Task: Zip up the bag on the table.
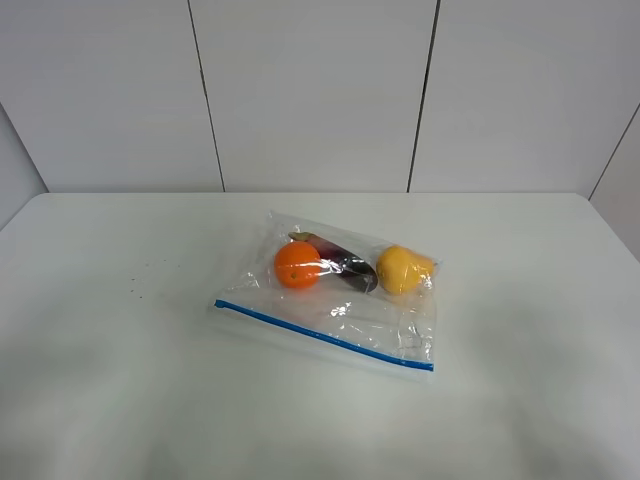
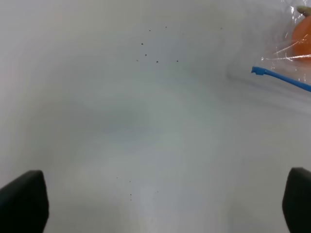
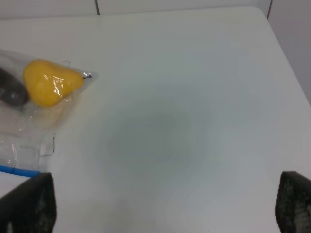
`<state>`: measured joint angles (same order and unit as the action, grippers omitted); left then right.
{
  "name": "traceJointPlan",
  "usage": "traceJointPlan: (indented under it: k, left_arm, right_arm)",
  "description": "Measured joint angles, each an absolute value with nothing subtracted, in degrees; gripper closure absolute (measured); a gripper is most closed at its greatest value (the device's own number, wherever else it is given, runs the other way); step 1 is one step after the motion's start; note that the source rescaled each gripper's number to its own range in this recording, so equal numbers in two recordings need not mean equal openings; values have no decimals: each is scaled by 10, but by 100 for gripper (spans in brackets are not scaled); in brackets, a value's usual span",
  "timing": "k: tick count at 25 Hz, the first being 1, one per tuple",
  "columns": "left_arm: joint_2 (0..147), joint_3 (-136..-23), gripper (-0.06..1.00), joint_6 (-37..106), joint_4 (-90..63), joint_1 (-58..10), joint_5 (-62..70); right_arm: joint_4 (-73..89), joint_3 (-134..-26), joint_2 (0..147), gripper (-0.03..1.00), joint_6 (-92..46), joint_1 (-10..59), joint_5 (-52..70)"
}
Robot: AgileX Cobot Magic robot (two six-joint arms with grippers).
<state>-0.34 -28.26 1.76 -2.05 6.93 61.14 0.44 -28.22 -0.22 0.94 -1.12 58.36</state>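
Wrist views show both grippers, left gripper (image 2: 160,204) and right gripper (image 3: 165,206), spread wide, empty above the white table (image 1: 120,400); panelled wall behind. Mid-table lies the bag (image 1: 335,295), blue zip strip (image 1: 320,335) nearest, holding an orange (image 1: 297,265), eggplant (image 1: 345,265) and yellow fruit (image 1: 400,268)

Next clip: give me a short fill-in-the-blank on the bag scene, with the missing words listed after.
1. The zip strip along the near edge of the clear plastic zip bag is coloured ____.
2. Inside, the dark eggplant lies between the round orange and the ____ fruit.
3. The bag lies flat on the plain ____ table.
4. Neither gripper touches the bag; both stand ____.

Missing words: blue; yellow; white; open
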Motion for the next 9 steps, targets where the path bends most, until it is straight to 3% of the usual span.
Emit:
traceJointPlan:
  k: [9]
  left_arm:
    - [-3,-283,-6,18,-21,69,611]
  right_arm:
    - [4,-282,-2,-3,9,-11,584]
